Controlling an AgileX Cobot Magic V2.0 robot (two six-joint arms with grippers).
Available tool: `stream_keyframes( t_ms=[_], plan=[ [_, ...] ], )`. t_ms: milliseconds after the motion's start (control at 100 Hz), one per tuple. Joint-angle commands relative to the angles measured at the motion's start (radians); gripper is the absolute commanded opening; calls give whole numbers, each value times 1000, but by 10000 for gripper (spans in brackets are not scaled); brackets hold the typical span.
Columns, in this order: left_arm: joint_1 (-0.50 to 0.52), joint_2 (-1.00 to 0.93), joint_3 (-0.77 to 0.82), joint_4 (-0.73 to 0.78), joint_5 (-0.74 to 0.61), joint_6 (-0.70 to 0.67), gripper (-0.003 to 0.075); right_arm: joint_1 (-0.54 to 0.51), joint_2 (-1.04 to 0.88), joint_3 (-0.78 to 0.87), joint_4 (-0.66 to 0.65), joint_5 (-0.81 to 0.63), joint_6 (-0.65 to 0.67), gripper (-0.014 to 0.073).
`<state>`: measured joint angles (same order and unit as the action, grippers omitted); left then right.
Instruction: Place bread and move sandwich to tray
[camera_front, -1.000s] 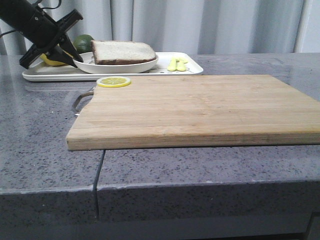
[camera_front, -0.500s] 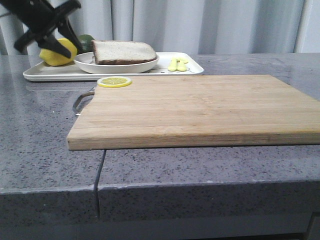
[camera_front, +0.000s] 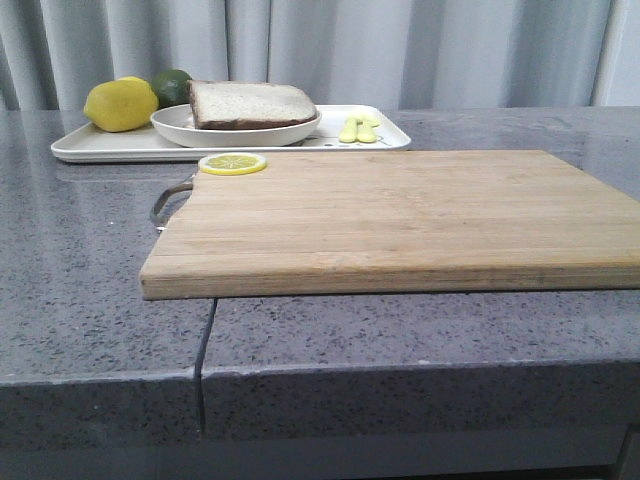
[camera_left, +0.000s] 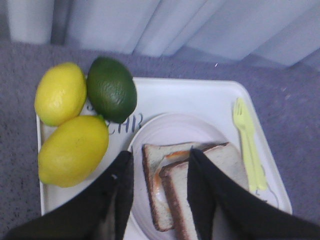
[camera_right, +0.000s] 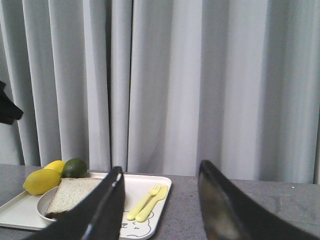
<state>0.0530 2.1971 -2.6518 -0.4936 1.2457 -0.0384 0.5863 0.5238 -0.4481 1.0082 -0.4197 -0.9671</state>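
The sandwich (camera_front: 250, 103) lies on the round white plate (camera_front: 200, 130), which stands on the white tray (camera_front: 100, 150) at the back left. In the left wrist view the top bread slice (camera_left: 230, 162) lies offset on the lower slice (camera_left: 157, 202), with a strip of egg (camera_left: 177, 154) showing between them. My left gripper (camera_left: 160, 155) hangs part open and empty, high to the left of the plate (camera_left: 170, 125), pointing slantwise toward it. My right gripper (camera_right: 161, 170) is open and empty, held high, facing the tray (camera_right: 160, 182). Neither gripper shows in the front view.
Two lemons (camera_left: 72, 150) and a lime (camera_left: 112, 90) sit at the tray's left end, a yellow fork and knife (camera_left: 247, 140) at its right end. A wooden cutting board (camera_front: 400, 210) with a lemon slice (camera_front: 232, 163) lies in front of the tray.
The left gripper has risen up and left, out of the front view. The lemon that it hid now shows. The sandwich and plate have stayed put.
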Motion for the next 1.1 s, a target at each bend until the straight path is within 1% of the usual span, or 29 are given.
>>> stream_keyframes(
  t_ms=[0,20,290,400,500,570,720,780,850,900,990,1090],
  plan=[
    [-3,-115,-49,-38,-15,-8,243,-6,-1,-23,-27,-54,-7,361],
    [-3,-121,-49,-38,2,-8,243,-6,-1,-23,-27,-54,-7,361],
    [-5,-258,-17,-65,2,-6,243,-6,-1,-23,-27,-66,-7,361],
    [-5,-346,41,-65,2,3,243,-6,-1,-23,-27,-67,-7,361],
    [-5,-441,134,-49,2,29,243,-6,-1,-23,-27,-67,-7,361],
    [-5,-524,232,-8,2,56,243,-6,-1,-23,-27,-66,-7,361],
    [-33,-721,513,134,2,117,243,-6,-1,-23,-27,-66,-7,361],
    [-51,-809,623,172,-27,137,243,-6,-1,-23,-27,-64,-7,361],
    [-68,-911,770,184,-110,163,243,-6,-1,-23,-27,-64,-8,361],
    [-80,-987,894,184,-197,170,243,-6,-1,-23,-27,-64,-21,361],
    [-93,-1129,1088,184,-330,186,243,-6,-1,-23,-27,-64,-83,361],
    [-101,-1274,1335,182,-508,213,243,-6,-1,-22,-15,-64,-138,361]
  ],
)
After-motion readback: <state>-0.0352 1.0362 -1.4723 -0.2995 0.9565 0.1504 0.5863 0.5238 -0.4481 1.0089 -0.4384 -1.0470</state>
